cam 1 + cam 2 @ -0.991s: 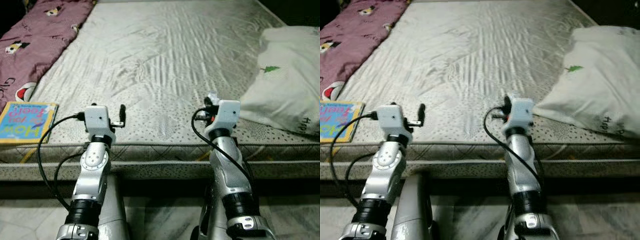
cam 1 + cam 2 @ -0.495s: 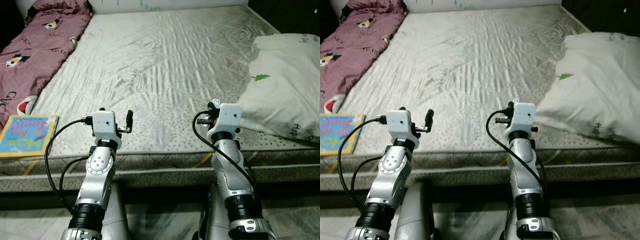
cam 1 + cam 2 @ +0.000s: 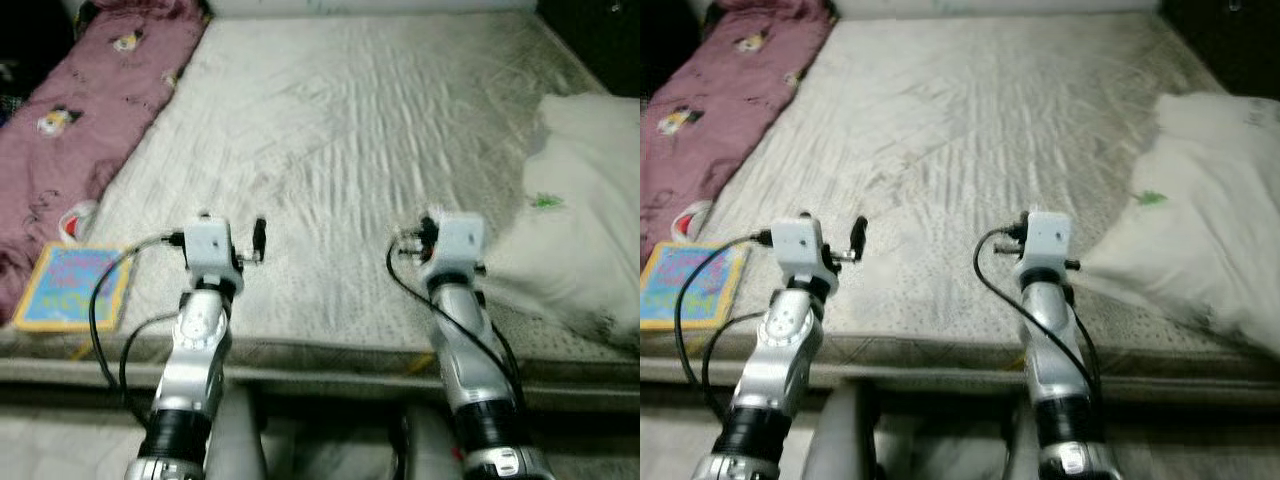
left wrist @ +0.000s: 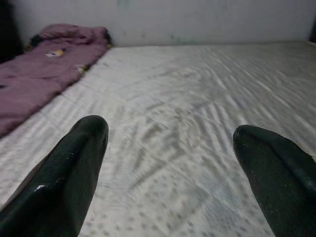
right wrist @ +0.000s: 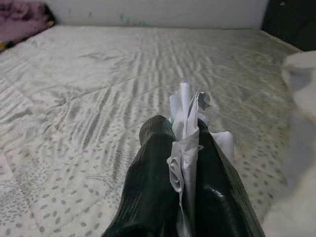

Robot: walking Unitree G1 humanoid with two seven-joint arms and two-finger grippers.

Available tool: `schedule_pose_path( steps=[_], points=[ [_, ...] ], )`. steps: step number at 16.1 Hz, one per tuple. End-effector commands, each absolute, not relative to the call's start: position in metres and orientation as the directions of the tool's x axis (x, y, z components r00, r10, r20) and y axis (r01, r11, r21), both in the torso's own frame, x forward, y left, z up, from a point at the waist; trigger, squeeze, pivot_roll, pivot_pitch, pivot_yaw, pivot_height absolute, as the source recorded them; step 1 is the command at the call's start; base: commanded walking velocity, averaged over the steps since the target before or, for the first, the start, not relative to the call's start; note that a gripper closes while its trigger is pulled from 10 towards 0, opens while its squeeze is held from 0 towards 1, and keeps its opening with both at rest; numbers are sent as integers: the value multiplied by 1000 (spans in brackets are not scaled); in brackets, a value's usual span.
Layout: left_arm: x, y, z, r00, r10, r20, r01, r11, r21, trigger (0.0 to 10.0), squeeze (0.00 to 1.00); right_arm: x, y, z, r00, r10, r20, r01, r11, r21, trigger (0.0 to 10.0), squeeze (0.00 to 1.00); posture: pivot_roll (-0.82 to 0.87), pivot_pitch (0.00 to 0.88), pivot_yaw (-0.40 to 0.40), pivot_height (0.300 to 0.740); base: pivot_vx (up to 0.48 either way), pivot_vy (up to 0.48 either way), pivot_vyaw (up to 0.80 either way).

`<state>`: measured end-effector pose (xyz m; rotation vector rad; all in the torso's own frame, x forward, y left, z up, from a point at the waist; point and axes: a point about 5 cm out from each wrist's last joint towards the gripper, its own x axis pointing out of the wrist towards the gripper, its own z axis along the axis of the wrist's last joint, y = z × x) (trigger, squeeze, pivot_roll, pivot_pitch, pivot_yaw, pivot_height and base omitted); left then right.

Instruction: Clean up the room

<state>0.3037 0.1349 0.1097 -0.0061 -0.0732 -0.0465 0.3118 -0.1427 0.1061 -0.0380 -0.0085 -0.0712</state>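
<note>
1. Both silver arms reach forward side by side over the near edge of the mattress (image 3: 340,140) in the left eye view. Beyond the left gripper (image 3: 258,238), on its outer side, a flat, bright blue book (image 3: 75,287) lies at the mattress corner, with a maroon printed blanket (image 3: 90,110) bunched farther off. A soft white pillow (image 3: 580,220) sits just outside the right gripper (image 3: 425,232).

2. Right eye view: same layout; the picture is slightly blurred.

3. Left wrist view: the two black fingers (image 4: 74,173) stand wide apart, empty, above the quilted, dotted mattress cover, the blanket well ahead.

4. Right wrist view: the fingers (image 5: 153,197) are clamped together on a crumpled white paper scrap (image 5: 186,133) that juts past their tips above the mattress.
</note>
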Motion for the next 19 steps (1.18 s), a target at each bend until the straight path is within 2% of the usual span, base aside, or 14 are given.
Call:
schedule_pose_path(
  steps=[1,6,13,19],
  points=[
    [302,140,109,997,-27,67,27,1000,8,10000,0,311,-137,104,998,-60,-6,59,998,-31,10000,0,39,0,37,648,0,0,0],
    [303,138,110,997,-39,67,38,999,13,10000,0,312,-140,109,998,-58,22,58,998,-32,10000,0,42,0,39,653,0,0,0],
    [303,139,109,996,-51,68,49,999,22,10000,0,313,-141,106,998,-61,12,61,998,-26,10000,0,46,0,40,740,0,0,0],
    [302,140,109,997,-24,77,21,999,44,10000,0,313,-142,104,998,-67,2,67,997,-27,10000,0,47,0,40,740,0,0,0]
  ],
)
